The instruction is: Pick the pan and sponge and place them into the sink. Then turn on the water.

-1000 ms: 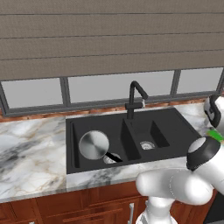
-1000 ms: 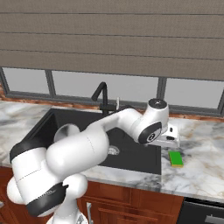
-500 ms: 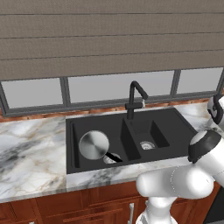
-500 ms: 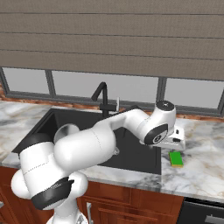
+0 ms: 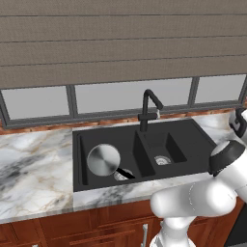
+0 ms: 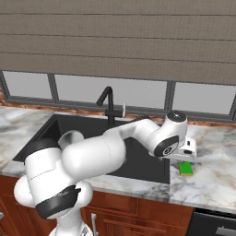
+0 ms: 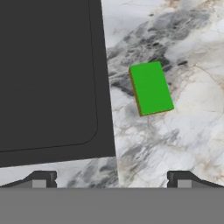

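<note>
The silver pan (image 5: pixel 103 159) lies in the larger left basin of the black sink (image 5: pixel 195 139), its black handle pointing toward the front. The green sponge (image 6: pixel 186 168) rests flat on the marble counter just right of the sink (image 6: pixel 143 168). My gripper (image 6: pixel 187 157) hangs above the counter, just short of the sponge. In the hand view the sponge (image 7: pixel 151 88) lies ahead and a little right of centre, beside the sink's edge (image 7: pixel 103 87). The gripper (image 7: pixel 112 180) is open, with nothing between its fingertips (image 7: pixel 40 179). No water runs from the faucet (image 5: pixel 148 105).
Marble counter (image 5: pixel 34 169) spreads on both sides of the sink, with a window and blinds behind it. The counter's front edge (image 6: pixel 203 198) runs some way below the sponge. My own arm (image 6: pixel 120 147) reaches across the sink.
The arm has swung a little further right, and the hand has come closer to the sponge. Pan and sponge have not moved. The gripper has stayed open.
</note>
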{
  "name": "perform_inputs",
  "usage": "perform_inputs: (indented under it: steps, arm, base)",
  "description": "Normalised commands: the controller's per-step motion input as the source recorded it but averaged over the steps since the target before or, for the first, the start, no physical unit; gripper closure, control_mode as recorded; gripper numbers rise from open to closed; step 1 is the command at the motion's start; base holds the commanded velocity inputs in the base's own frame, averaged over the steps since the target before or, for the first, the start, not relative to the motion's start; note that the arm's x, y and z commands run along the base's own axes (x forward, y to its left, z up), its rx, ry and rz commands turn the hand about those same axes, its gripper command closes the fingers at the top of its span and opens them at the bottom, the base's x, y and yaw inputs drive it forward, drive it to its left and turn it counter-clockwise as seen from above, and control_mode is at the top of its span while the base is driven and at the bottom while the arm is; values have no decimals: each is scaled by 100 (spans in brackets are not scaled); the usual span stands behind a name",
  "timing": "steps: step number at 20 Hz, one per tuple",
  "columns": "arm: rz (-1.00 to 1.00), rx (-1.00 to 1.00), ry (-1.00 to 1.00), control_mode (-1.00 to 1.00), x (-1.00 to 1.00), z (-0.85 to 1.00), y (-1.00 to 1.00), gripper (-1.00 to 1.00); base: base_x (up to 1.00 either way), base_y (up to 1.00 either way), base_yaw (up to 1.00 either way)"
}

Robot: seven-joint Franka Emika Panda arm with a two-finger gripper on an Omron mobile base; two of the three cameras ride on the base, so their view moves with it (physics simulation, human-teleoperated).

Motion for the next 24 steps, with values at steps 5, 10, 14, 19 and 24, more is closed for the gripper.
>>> perform_inputs:
  steps: [5, 10, 14, 19, 24]
  arm:
    - [2, 0, 0, -100, 8, -11, -18, -100]
    - [3, 0, 0, -100, 13, -13, -15, -100]
    - [4, 0, 0, -100, 15, -15, -16, -100]
    - [5, 0, 0, -100, 18, -16, -19, -100]
    - [5, 0, 0, -100, 19, -21, -16, -100]
  base:
    - [0, 0, 0]
    - [0, 0, 0]
    - [0, 0, 0]
    - [0, 0, 0]
    - [0, 0, 0]
